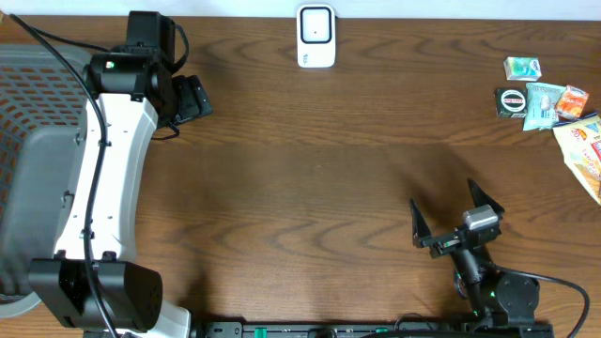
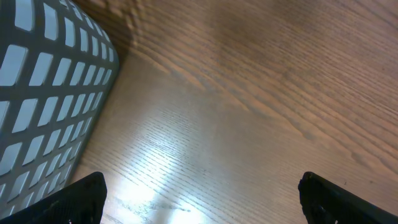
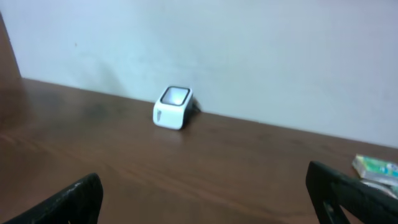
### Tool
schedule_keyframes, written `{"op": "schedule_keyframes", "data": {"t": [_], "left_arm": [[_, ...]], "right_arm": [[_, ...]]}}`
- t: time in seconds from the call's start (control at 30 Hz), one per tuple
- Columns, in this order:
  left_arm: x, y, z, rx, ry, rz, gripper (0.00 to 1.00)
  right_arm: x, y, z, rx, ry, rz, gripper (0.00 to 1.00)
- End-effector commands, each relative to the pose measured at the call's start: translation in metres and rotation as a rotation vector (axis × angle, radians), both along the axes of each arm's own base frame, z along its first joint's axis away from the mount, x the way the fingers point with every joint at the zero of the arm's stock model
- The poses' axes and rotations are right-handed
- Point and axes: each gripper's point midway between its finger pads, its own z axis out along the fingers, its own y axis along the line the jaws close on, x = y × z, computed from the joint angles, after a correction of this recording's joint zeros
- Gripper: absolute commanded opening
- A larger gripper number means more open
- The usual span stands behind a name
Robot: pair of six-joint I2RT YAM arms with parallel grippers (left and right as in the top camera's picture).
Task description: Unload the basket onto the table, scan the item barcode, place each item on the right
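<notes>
The white barcode scanner stands at the table's far edge, centre, and shows small in the right wrist view as the scanner against the wall. Several small packaged items lie at the far right: a green-white box, a black round pack, a teal packet and an orange packet. My right gripper is open and empty near the front right, facing the scanner. At the far left, beside the basket, my left gripper hangs open over bare wood with nothing between its fingers.
A grey lattice basket fills the left edge, and its wall is close to the left gripper. A yellow snack bag lies at the right edge. The green-white box also shows at the right of the right wrist view.
</notes>
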Motion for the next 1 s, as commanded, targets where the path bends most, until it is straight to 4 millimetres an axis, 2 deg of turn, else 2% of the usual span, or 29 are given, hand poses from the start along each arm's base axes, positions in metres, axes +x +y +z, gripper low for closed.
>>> {"op": "schedule_keyframes", "data": {"t": [0.0,0.63,0.97], "left_arm": [[0.000,0.004,-0.001,0.016,0.005,0.006,0.98],[0.000,0.004,-0.001,0.016,0.005,0.006,0.98],[0.000,0.004,-0.001,0.016,0.005,0.006,0.98]], "right_arm": [[0.002,-0.002,-0.004,-0.006,-0.029,-0.009,0.99],[0.004,-0.006,0.001,-0.003,-0.097,-0.031,0.99],[0.009,-0.025,-0.036,-0.005,0.058,-0.111,0.99]]}}
